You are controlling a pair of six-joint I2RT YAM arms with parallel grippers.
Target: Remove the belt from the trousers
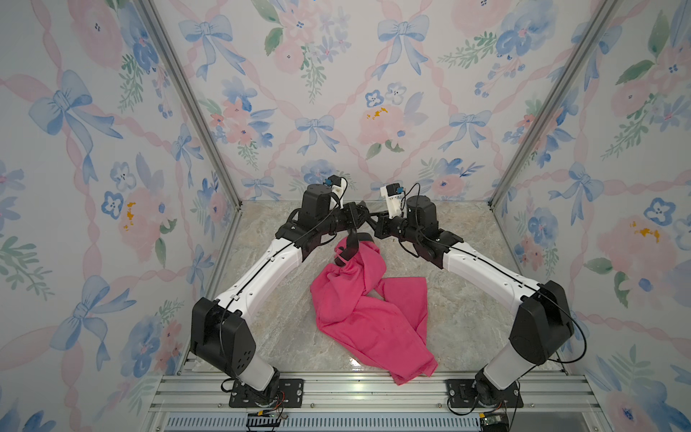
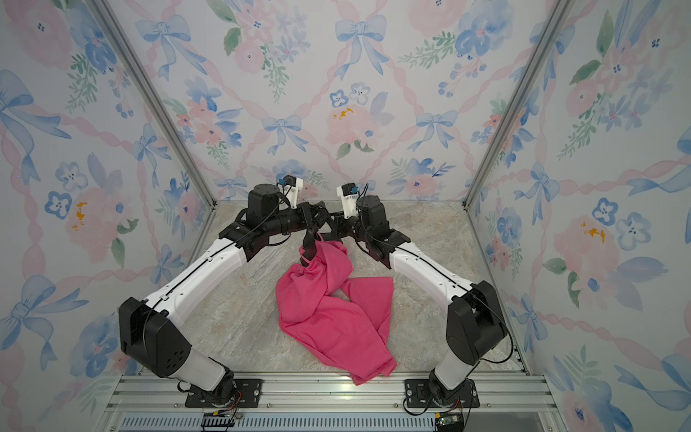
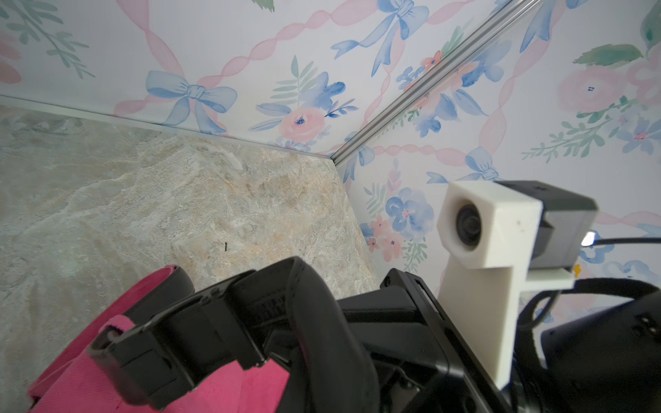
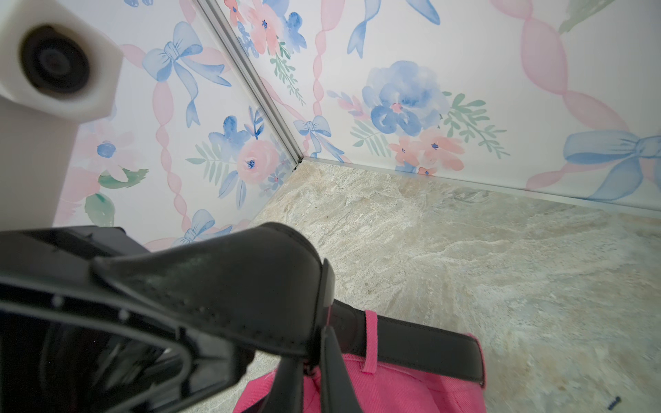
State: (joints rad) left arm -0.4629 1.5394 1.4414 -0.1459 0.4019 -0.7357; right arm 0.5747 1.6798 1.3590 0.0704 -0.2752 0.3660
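Observation:
The hot-pink trousers [image 1: 370, 314] lie crumpled mid-table, with their waist end lifted toward the far side. The black belt [image 1: 350, 245] hangs in a loop from where both grippers meet above that waist. My left gripper [image 1: 357, 218] is shut on the belt [image 3: 322, 314] near its free end. My right gripper [image 1: 372, 220] faces it, and its fingers [image 4: 336, 379] are shut on the strap just before a pink belt loop. Beyond that loop the belt [image 4: 411, 350] runs on along the trousers' waistband [image 4: 393, 393]. In the left wrist view the trousers [image 3: 89, 386] hang below the belt.
The marble-patterned tabletop [image 1: 467, 318] is enclosed by flowered walls on three sides, with metal corner posts at the back. An aluminium rail [image 1: 336, 389] carrying both arm bases runs along the front edge. One trouser leg reaches that rail.

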